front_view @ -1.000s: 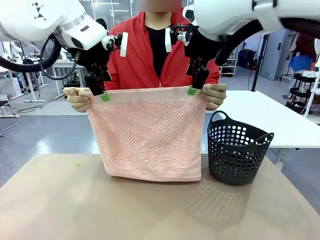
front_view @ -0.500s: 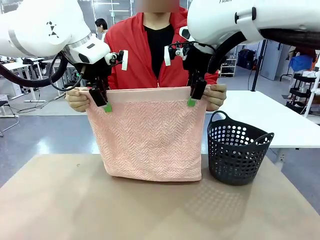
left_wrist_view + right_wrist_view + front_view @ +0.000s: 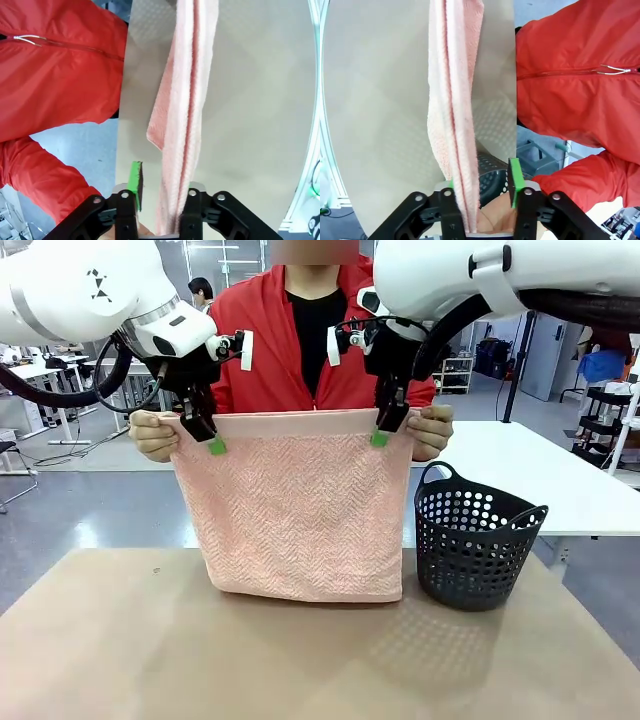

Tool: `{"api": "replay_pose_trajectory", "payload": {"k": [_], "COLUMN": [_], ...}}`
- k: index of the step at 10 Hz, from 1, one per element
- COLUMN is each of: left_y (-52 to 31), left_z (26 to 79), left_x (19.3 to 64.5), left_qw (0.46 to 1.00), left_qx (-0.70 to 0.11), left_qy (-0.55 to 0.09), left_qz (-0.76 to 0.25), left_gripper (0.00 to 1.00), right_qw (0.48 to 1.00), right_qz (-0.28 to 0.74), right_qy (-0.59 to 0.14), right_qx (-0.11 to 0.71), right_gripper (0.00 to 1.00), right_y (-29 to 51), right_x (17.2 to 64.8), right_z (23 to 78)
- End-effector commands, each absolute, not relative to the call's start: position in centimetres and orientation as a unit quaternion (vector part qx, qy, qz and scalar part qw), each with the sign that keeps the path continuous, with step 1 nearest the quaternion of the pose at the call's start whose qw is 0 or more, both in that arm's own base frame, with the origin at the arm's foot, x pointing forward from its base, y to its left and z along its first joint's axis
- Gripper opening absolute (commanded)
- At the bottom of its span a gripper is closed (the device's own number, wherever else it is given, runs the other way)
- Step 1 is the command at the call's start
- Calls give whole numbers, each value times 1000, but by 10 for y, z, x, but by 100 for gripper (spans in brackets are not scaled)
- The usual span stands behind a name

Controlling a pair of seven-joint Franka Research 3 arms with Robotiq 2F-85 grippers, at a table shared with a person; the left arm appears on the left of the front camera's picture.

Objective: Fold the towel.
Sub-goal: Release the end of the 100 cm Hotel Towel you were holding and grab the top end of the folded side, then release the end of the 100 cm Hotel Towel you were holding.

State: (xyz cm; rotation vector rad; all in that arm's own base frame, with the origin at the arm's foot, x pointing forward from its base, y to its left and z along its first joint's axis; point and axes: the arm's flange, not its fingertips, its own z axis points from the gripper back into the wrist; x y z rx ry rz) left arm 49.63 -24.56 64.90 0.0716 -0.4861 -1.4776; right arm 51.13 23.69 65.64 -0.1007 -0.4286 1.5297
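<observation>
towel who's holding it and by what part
the towel: person's hands at both top corners; left claw shut on the top hem; right claw around the hem, jaws apart

Salmon-pink terry towel (image 3: 300, 510) covers lower part of red jacket (image 3: 265, 360). Wrist views: its top hem runs off bottom edge; in right one, dark perforated plastic basket (image 3: 492, 175) mostly behind it.

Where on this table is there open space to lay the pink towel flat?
Bare table: the near stretch, from the bottom hem of the towel to the near edge, and the strip left of the towel. Tighter on the right, where the black basket stands beside the towel. Crowded at the top hem: the person's hands plus the robot's left hand and right hand.
</observation>
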Motion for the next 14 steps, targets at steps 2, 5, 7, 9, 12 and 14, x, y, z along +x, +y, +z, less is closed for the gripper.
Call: {"api": "replay_pose_trajectory", "payload": {"k": [2,5,7,9,12,14], "left_y": [-238,-226,-243,-243,-243,-243], "left_z": [658,654,654,654,654,654], "left_x": [491,484,491,491,491,491], "left_qw": [713,727,720,720,720,720], "left_qx": [-6,-12,1,1,1,1], "left_qy": [-223,-209,-224,-224,-224,-224], "left_qz": [-665,-654,-657,-657,-657,-657], "left_gripper": [0,0,0,0,0,0], "right_qw": [707,716,704,704,704,704], "right_qz": [681,672,684,684,684,684], "right_qy": [-189,-183,-187,-187,-187,-187], "right_qx": [-37,-35,-42,-42,-42,-42], "right_gripper": [0,0,0,0,0,0], "right_y": [235,228,233,233,233,233], "right_x": [516,521,513,513,513,513], "right_z": [658,663,655,655,655,655]}}
